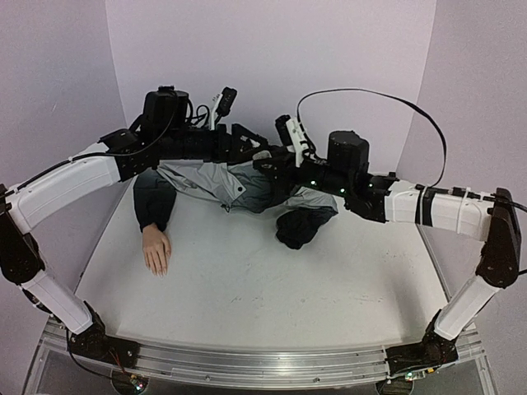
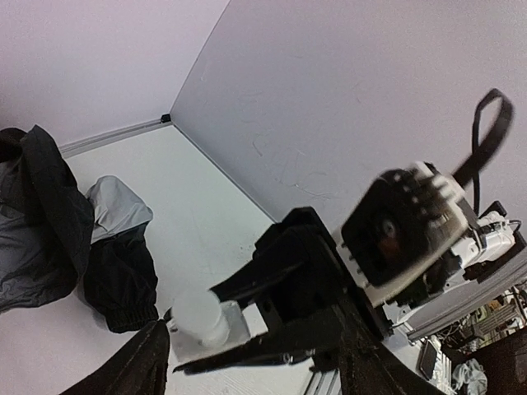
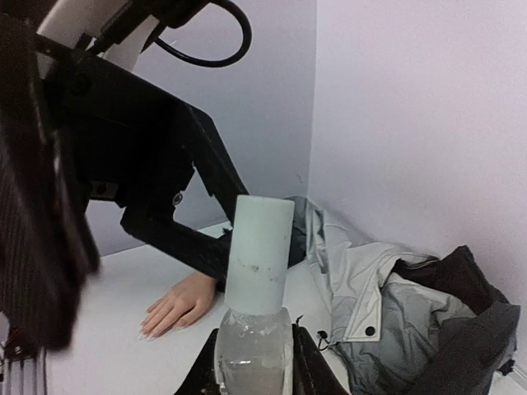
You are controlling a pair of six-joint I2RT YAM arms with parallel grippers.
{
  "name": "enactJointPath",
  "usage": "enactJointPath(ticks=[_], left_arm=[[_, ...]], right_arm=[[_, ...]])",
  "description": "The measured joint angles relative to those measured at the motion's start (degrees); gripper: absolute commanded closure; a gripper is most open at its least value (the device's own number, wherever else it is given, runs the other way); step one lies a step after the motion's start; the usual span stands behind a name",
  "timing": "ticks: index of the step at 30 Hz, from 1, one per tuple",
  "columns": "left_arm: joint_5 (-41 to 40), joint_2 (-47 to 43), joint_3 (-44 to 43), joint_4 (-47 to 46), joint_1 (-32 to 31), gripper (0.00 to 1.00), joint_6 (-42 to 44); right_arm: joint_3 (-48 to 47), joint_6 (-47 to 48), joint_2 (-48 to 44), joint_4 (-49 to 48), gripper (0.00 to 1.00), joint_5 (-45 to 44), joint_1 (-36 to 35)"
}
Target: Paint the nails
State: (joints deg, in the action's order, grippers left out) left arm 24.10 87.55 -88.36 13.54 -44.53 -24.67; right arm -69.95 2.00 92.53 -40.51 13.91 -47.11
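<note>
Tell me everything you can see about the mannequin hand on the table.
The mannequin hand is pale, flesh-coloured and smooth, like plastic or rubber, with five slightly spread fingers. It lies palm down on the white table, on the left arm's side, fingertips pointing toward the near edge. Its wrist disappears into the black sleeve of the grey-black jacket. The nails look pale; whether they carry polish is too small to tell. Nothing else touches it.

clear bottle [image 3: 254, 350], pale cap [image 3: 259, 251], upright between fingers [image 3: 207, 370], mannequin hand [image 3: 183, 306] behind, grey-black jacket [image 3: 395, 321] at right
</note>
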Motion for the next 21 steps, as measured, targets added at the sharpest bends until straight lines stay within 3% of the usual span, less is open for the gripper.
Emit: enactJointPath(ticks=[5, 10, 16, 21], left_arm=[[4.33, -1.36, 1.90, -1.60, 2.51, 0.17, -2.01], [9.90, -1.46, 2.25, -4.83, 2.95, 0.28, -3.76], [14.36, -0.96, 2.25, -7.93, 2.56, 0.51, -4.94], [15.43, -0.44, 2.23, -8.92, 1.81, 0.52, -5.11]], right_arm=[[0.52, -8.22, -0.46, -0.63, 1.00, 20.83, 7.82], [0.31, -16.44, 0.22, -4.15, 1.00, 36.17, 9.09], [0.13, -22.82, 2.05, -8.52, 1.00, 43.60, 8.20], [0.13, -25.68, 2.21, -11.23, 1.00, 45.03, 8.22]])
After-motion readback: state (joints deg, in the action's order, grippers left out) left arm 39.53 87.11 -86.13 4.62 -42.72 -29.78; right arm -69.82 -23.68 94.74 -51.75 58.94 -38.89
